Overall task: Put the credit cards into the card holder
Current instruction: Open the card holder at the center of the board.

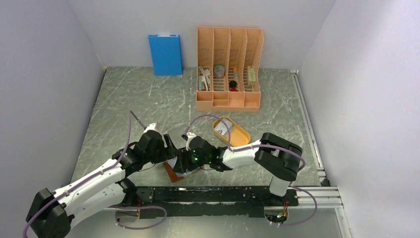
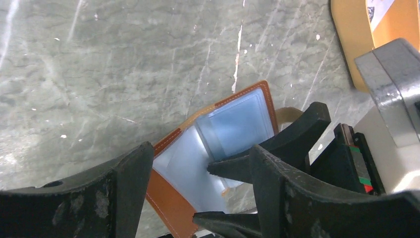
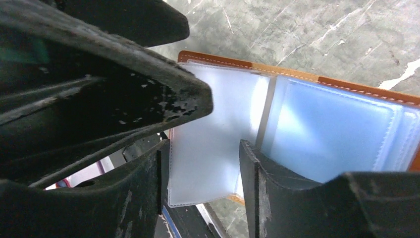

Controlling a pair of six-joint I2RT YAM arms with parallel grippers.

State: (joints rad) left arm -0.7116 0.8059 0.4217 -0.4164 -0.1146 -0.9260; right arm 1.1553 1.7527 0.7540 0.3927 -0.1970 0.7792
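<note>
The card holder (image 1: 173, 172) lies open near the table's front edge, brown leather with bluish clear sleeves (image 2: 233, 124) facing up. My left gripper (image 1: 168, 144) hovers right over it with its jaws wide open (image 2: 200, 148) and nothing gripped. From the right, my right gripper (image 1: 184, 163) reaches in. It is open (image 3: 203, 148), and a pale clear sleeve page (image 3: 213, 129) of the card holder (image 3: 346, 87) stands in the gap between its fingers. One pale credit card (image 1: 223, 129) lies in the orange oval tray (image 1: 238, 135).
A tall orange desk organizer (image 1: 229, 67) with small items stands at the back. A blue box (image 1: 165, 53) leans against the back wall. The black rail (image 1: 223, 194) runs along the front edge just below the card holder. Both grippers crowd together.
</note>
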